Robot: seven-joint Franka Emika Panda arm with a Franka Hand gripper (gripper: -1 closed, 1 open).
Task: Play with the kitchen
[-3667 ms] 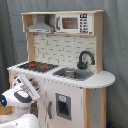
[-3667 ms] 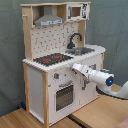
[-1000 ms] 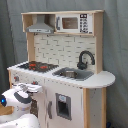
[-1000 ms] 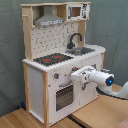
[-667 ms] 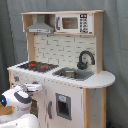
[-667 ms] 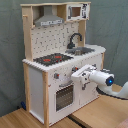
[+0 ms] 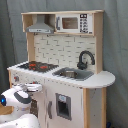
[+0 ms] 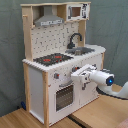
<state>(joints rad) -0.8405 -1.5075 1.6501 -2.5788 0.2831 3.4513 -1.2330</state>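
The kitchen (image 7: 65, 55) (image 8: 60, 60) is a tall white and light-wood toy unit. It has a black stovetop with red burners (image 7: 37, 65) (image 8: 52, 59), a black faucet (image 7: 85, 59) (image 8: 75, 39) over a sink (image 7: 73, 74), a grey hood (image 7: 40, 27) and a microwave (image 7: 72, 22). In the second exterior view, knobs (image 8: 56, 76) sit above the oven door (image 8: 64, 96). My gripper (image 7: 34, 87) (image 8: 76, 75) is level with the knob panel, right at the kitchen's front, just above the oven door. Whether it touches the panel does not show.
A grey curtain (image 7: 117, 45) hangs behind the kitchen. The kitchen stands on a wooden table (image 8: 95, 115). My white arm (image 8: 102, 78) reaches in from the second exterior view's right and from the first exterior view's lower left.
My gripper has moved a little closer to the kitchen's front panel. The kitchen itself has not changed.
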